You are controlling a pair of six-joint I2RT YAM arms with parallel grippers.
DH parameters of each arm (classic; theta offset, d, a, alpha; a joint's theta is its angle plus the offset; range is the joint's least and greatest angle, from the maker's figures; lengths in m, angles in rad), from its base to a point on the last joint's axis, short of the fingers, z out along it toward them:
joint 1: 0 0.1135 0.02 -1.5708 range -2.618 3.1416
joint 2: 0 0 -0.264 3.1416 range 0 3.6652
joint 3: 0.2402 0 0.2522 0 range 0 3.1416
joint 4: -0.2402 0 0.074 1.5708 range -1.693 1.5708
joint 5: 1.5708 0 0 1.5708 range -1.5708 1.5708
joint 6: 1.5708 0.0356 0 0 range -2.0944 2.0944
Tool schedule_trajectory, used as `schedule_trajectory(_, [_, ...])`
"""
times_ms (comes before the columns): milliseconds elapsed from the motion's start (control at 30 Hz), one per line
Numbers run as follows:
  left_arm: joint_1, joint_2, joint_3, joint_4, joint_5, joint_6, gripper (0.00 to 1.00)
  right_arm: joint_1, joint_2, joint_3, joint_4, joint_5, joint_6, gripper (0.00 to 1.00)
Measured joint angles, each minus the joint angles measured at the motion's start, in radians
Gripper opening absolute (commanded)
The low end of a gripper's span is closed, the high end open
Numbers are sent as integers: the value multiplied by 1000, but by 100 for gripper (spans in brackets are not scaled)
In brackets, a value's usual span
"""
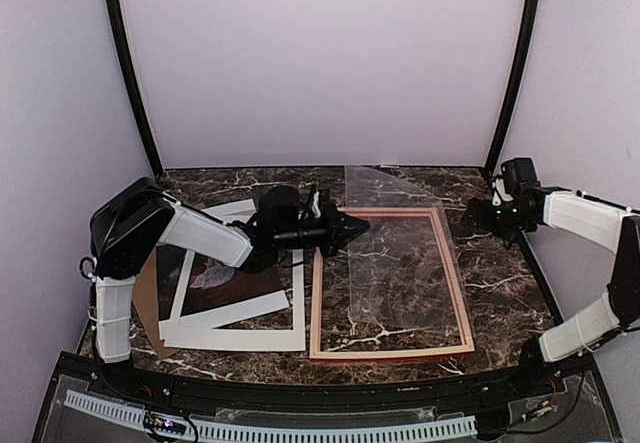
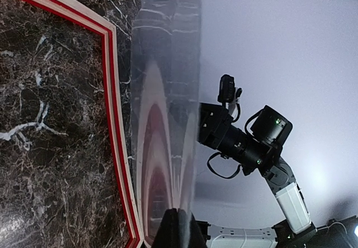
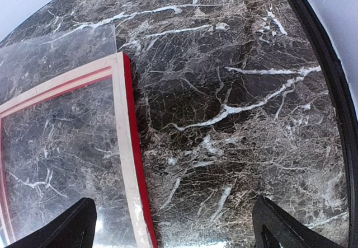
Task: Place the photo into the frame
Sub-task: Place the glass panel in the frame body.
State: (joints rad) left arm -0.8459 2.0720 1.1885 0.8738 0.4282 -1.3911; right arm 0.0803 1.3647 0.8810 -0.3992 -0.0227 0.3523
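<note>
Your left arm [image 1: 200,235] reaches across to the middle of the worktop [image 1: 505,283], and its left jaws are clenched on one edge of a clear sheet [image 1: 395,223]. In the left wrist view the clear sheet [image 2: 168,119] shows nearly edge-on, rising from between the fingers. It hangs tilted over the frame [image 1: 463,283], sloping down towards the right rail. You cannot tell whether it touches there.

The frame lies flat at centre right, pale wood side up with red along its outer edge [image 3: 131,158]. Marble shows through its opening.

The photo [image 1: 215,278] is at the left of the worktop, close to the frame. It overlaps a white mat [image 1: 240,341], which is on top. A brown board [image 1: 145,308] peeks out beside them.

Your right arm [image 1: 580,213] sits at the right edge. The right jaws are released and spread wide above bare marble [image 3: 235,119], just beside the frame's far right corner.
</note>
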Motion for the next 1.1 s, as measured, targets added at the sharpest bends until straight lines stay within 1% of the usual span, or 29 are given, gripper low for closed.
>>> schedule_trajectory(167, [-1,0,-21,-27,-32,21,0,0,0,8,0,-11,0,99])
schedule_trajectory(400, [-1,0,-84,-111,-76,80,0,13,13,3,15,-50,1,98])
schedule_trajectory(733, [-1,0,-85,-222,-91,181,0,105,64,-28,38,-68,1,96])
schedule_trajectory(1100, [4,0,-74,-318,-97,268,0,134,94,-63,63,-90,0,95])
